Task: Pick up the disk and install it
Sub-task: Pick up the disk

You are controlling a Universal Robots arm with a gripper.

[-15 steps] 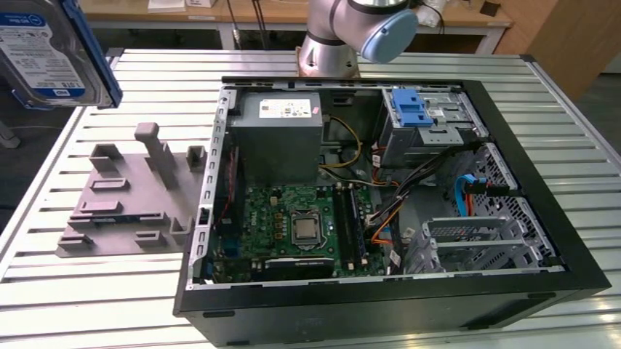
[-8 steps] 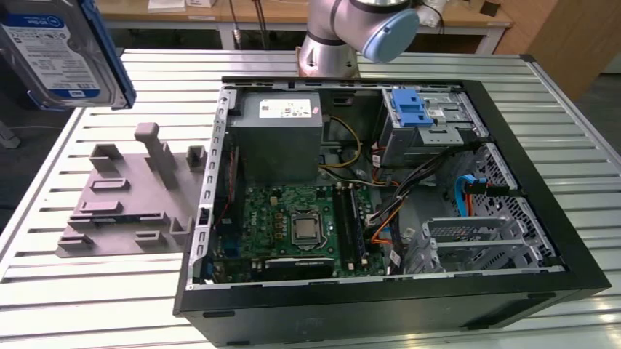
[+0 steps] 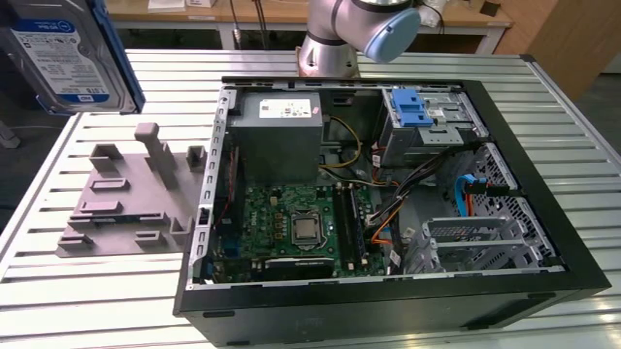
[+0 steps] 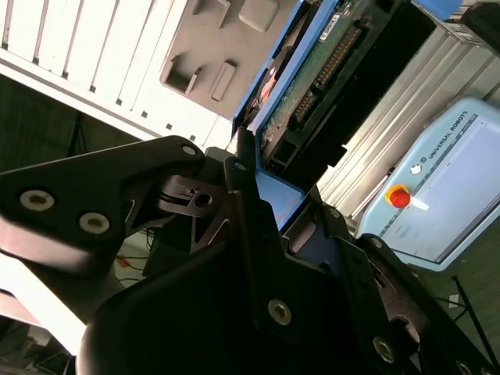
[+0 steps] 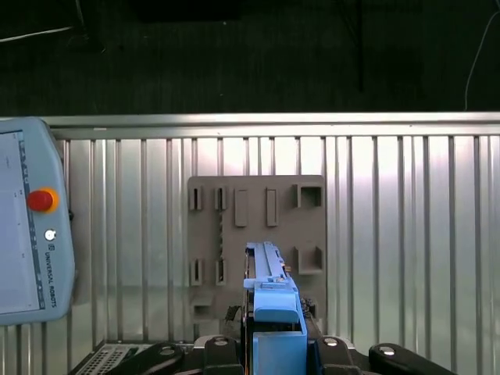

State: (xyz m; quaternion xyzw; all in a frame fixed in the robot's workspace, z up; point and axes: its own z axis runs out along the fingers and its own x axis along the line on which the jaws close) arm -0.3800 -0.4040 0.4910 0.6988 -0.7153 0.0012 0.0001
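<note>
Hanging high at the exterior view's left, the disk (image 3: 63, 58) is cut off by the frame's edge, clear of the open case (image 3: 388, 309) on the slatted surface (image 3: 97, 291). The arm (image 3: 345, 33) rises behind the case. In the second wrist view the gripper (image 4: 281, 205) is clenched on the disk's blue frame, with the circuit board exposed. The first wrist view shows the disk edge-on above a grey fixture (image 5: 258, 226), with a pendant (image 5: 23, 226) alongside.

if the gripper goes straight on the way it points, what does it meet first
Probably the grey slotted fixture plate on the table: in the first wrist view it lies straight beyond the gripper and the disk it holds, though the gap is unclear.
</note>
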